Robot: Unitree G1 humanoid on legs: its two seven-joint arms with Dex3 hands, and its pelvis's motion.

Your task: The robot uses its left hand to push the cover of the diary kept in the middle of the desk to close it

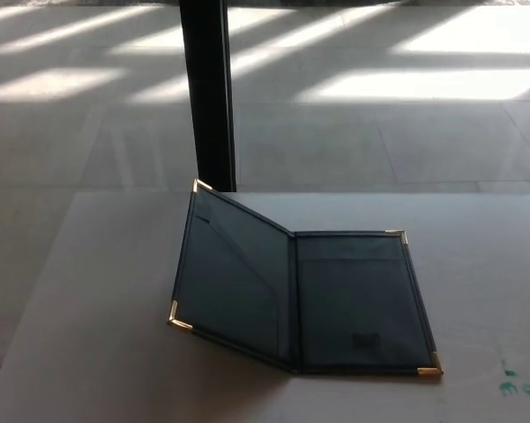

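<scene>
A dark diary (353,304) with gold corner caps lies open in the middle of the pale desk (97,352). Its right half rests flat on the desk. Its left cover (234,273) stands raised at a steep tilt, hinged along the spine near the centre. Inner pockets show on both halves. Neither of my hands shows in the head view.
A black post (207,92) rises just behind the desk's far edge, above the diary's raised corner. Green marks (518,381) stain the desk at the lower right. Beyond the desk lies a tiled floor with bright sun patches.
</scene>
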